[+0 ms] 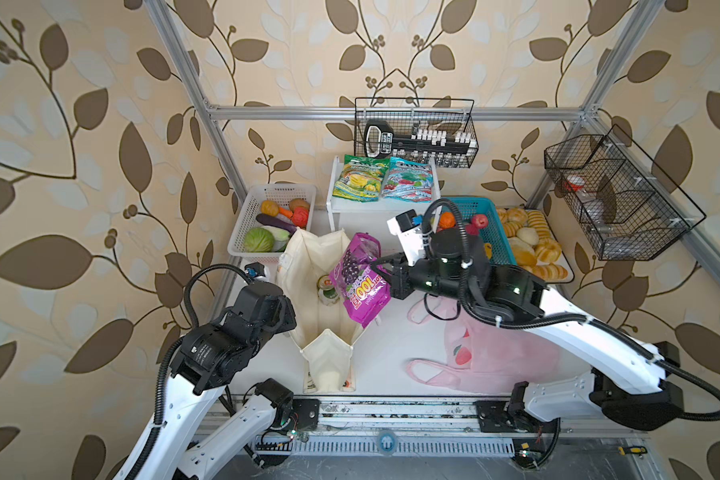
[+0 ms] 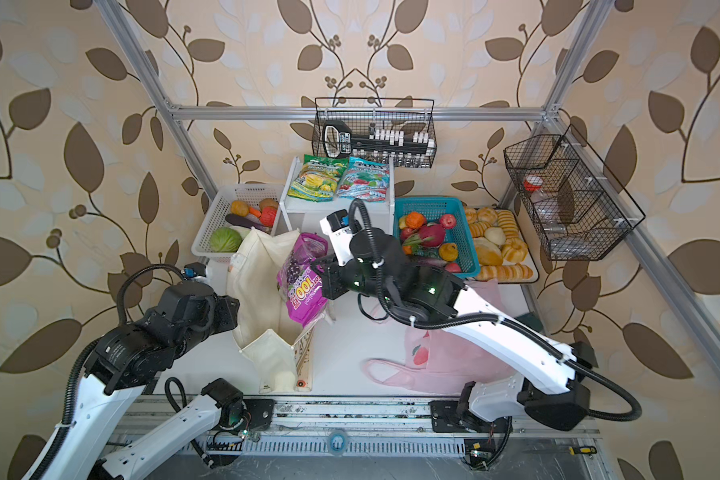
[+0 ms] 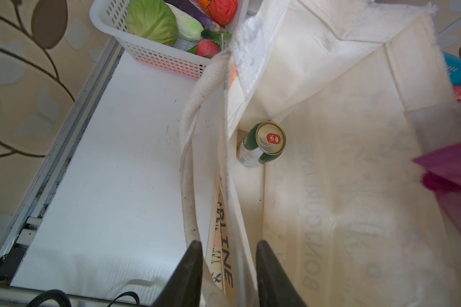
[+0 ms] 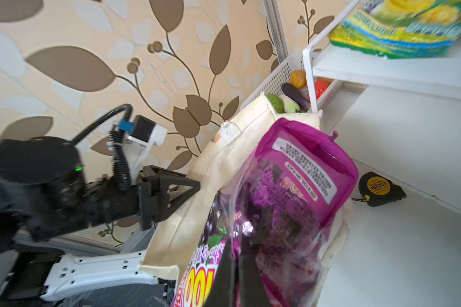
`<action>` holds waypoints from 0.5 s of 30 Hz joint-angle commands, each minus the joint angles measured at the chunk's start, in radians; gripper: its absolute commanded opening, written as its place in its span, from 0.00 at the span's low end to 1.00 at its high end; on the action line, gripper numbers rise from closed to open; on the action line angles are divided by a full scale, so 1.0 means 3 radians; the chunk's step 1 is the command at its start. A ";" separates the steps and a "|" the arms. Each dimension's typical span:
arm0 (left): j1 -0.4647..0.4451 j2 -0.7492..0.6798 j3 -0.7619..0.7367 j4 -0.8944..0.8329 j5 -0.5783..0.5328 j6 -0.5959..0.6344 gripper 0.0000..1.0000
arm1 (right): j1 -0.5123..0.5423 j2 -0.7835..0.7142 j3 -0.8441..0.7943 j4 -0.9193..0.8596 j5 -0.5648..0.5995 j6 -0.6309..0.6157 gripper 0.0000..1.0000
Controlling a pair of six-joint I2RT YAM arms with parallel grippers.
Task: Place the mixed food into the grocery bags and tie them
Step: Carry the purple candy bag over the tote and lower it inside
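Well, at the far left the left gripper (image 3: 225, 247) stands at the side of the cream tote (image 1: 308, 266), its jaws partly apart with the tote's side wall and a handle strap between them; whether they actually pinch the cloth I cannot tell. The tote stands upright and open on the white table (image 1: 387, 345), and a green can (image 3: 264, 144) stands upright on its floor (its red pull tab faces up). Over the tote's right rim hangs the purple snack packet (image 1: 360, 282), tilted, partly above the opening. The right gripper (image 4: 236, 255) is closed tight on the packet's edge. Behind, the teal-and-red snack packet (image 1: 410, 178) lies on the white shelf (image 1: 375, 203). Further right the pink plastic bag (image 1: 508, 353) lies flat on the table beneath the right arm. The toy fruits, among them the magenta dragon fruit (image 2: 431, 235), sit in the blue basket (image 2: 427, 203).
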 commanded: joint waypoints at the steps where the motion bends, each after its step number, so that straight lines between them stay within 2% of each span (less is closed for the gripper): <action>1: 0.0012 -0.0037 -0.0009 0.0110 0.0026 0.0052 0.23 | 0.0079 0.0257 0.0399 0.0210 0.0060 -0.0178 0.00; 3: 0.0014 -0.0050 -0.0013 0.0132 0.0042 0.0073 0.15 | 0.0125 0.0499 0.0551 0.0054 0.0106 -0.0230 0.00; 9: 0.0010 -0.0093 -0.0012 0.0173 -0.0014 0.0098 0.06 | 0.0354 0.1042 0.0941 -0.0361 0.0475 -0.0441 0.00; 15: 0.0011 -0.0106 0.0012 0.0220 -0.0089 0.0094 0.00 | 0.0566 0.1428 0.1231 -0.0659 0.0294 -0.0430 0.00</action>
